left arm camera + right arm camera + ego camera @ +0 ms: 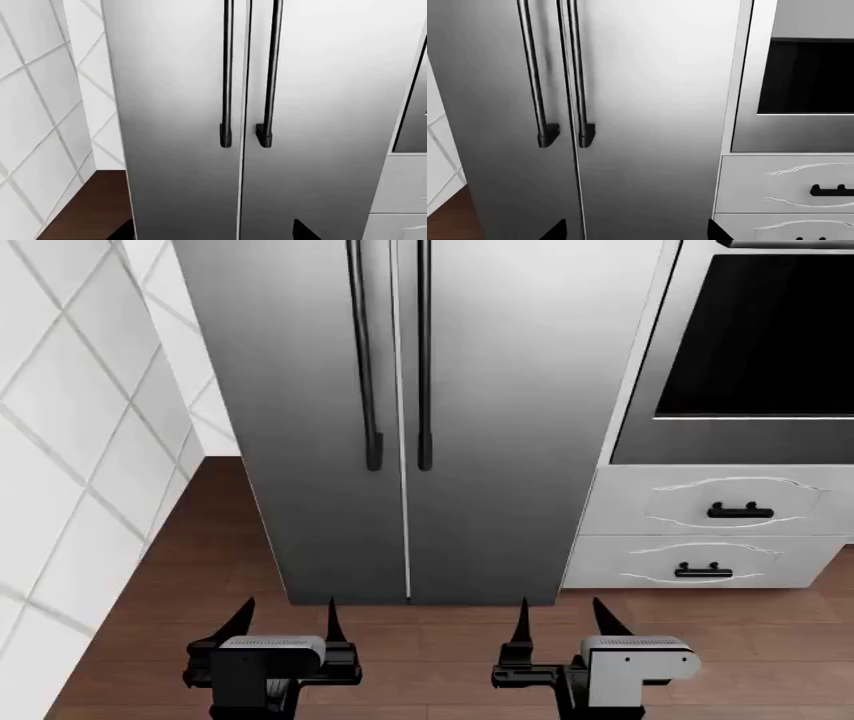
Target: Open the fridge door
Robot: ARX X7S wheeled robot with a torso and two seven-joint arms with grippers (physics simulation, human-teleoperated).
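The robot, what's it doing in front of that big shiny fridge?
It wants to open the fridge door, the right-hand one with the black handle along its left edge. Nothing has started yet: both doors are shut. The left gripper and right gripper hang open, low in front of the fridge, touching nothing. An oven and two white drawers sit to the right.

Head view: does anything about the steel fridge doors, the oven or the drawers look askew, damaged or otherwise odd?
Nothing stands out. The brushed-steel fridge door with the black bar handle on its left edge sits shut and flush with its twin steel door. The dark-glass oven door and white drawers look closed. The left gripper and right gripper hang open, short of the doors.
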